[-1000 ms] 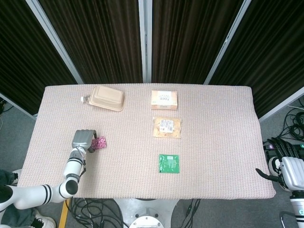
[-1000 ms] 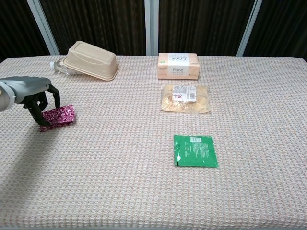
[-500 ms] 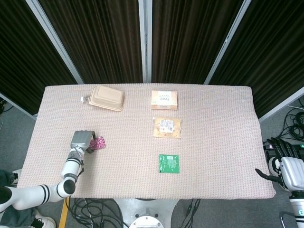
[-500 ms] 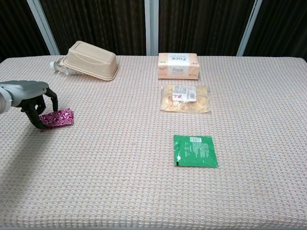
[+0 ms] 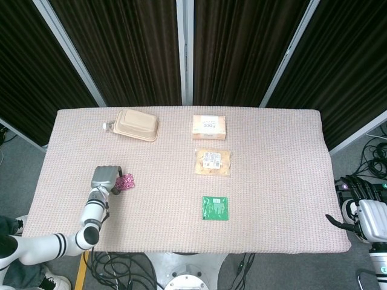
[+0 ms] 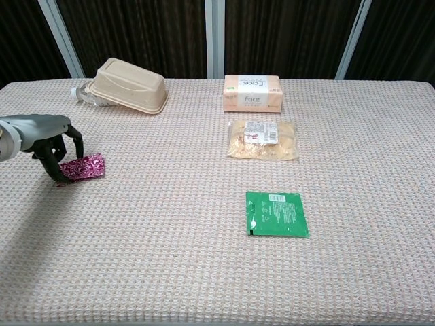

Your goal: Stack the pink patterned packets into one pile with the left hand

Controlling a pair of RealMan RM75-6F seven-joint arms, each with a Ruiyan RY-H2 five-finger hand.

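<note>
Our left hand [image 6: 51, 139] still grips the pink packets [image 6: 82, 167] at the counter's [image 6: 204, 272] left edge, barely shifted since earlier; our right hand [image 5: 363, 211] hangs off lower right, grasp unclear.

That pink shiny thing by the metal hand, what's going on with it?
The robot's left hand has its fingers curled over the edge of a pink patterned packet lying on the table, holding still. The right hand hangs idle off the table's edge. The other items sit untouched.
</note>
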